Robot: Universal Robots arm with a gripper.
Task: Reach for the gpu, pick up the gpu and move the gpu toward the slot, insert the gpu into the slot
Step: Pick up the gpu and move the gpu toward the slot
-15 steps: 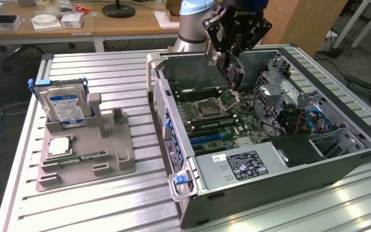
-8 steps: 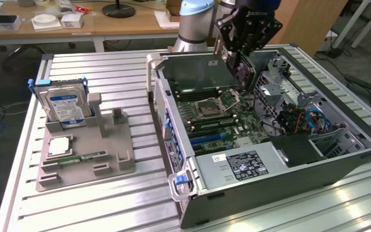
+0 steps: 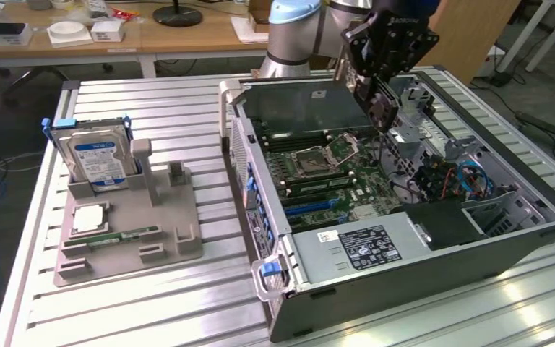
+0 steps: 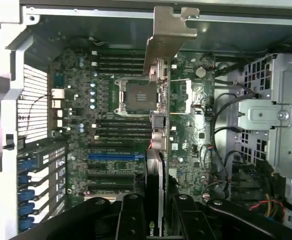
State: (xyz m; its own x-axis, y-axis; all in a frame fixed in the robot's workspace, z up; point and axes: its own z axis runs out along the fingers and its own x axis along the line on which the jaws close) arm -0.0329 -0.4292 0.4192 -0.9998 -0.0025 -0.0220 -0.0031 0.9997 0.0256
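Exterior view: gripper (image 3: 379,90), upper right of frame, fingers clamped on the gpu (image 3: 384,110), which hangs edge-down above the open computer case (image 3: 403,267) and its motherboard (image 3: 345,173). Hard drive (image 3: 99,155) stands upright in a grey holder (image 3: 152,238) on the exterior view's left.

Wrist view: gpu (image 4: 158,125) seen edge-on, pinched between two black fingers (image 4: 131,215), silvery bracket (image 4: 168,35) at its far end, motherboard (image 4: 111,100) beneath.

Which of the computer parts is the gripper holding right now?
The gpu, the dark card with a silvery bracket, clamped in the gripper over the open case. The hard drive and memory stick sit in the grey holder.
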